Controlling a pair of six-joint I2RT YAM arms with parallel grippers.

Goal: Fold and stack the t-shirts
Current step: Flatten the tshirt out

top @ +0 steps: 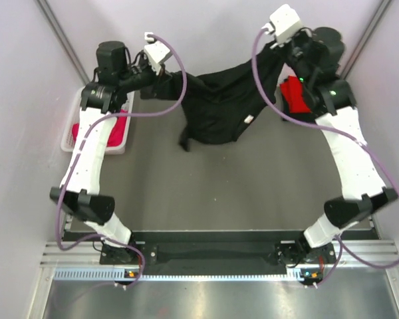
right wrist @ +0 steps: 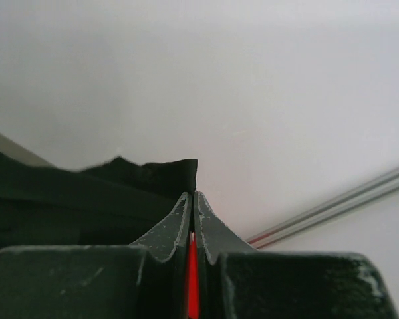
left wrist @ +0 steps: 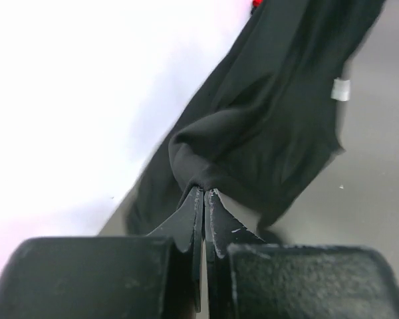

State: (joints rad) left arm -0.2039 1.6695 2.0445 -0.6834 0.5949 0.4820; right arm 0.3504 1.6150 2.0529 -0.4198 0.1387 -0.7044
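Observation:
A large black t-shirt (top: 216,100) with a small white tag (top: 249,119) hangs stretched between my two grippers above the back of the table, its lower part sagging onto the surface. My left gripper (top: 167,78) is shut on its left end. In the left wrist view the gripper (left wrist: 204,191) pinches a bunched fold of the black t-shirt (left wrist: 272,106), with the tag (left wrist: 341,89) to the right. My right gripper (top: 281,53) holds the other end raised. In the right wrist view that gripper (right wrist: 191,194) is shut on an edge of the black t-shirt (right wrist: 146,174).
A white lattice basket (top: 70,129) at the far left holds a pink-red shirt (top: 116,126). A red shirt (top: 294,93) lies at the back right under the right arm. White walls close in the back and both sides.

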